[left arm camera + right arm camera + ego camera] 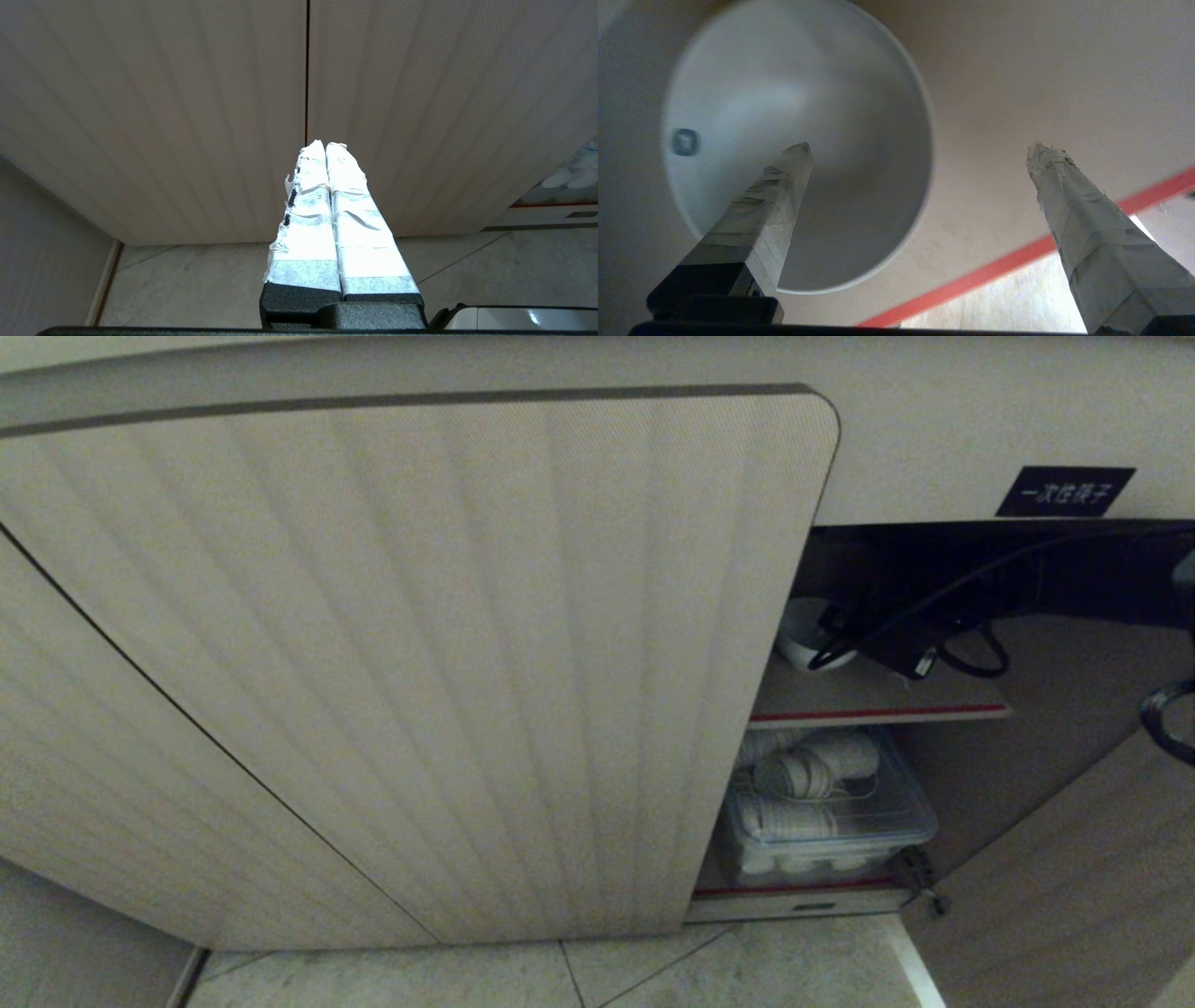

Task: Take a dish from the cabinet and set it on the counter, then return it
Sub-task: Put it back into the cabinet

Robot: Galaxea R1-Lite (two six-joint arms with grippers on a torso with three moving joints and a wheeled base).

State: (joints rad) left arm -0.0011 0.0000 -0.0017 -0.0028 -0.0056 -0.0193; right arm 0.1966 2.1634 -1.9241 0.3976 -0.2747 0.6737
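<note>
Inside the cabinet [467, 644], the dish [784, 140] sits on the red-edged shelf [999, 186]; the right tool [920, 149] hangs over it with fingers spread wide, one above the bowl's hollow, gripping nothing; the left tool [325, 149], fingers pressed together, faces the ribbed doors.

The dish [801, 633] sits on the cabinet [420, 663] shelf [878, 702], above a container [831, 821].
</note>
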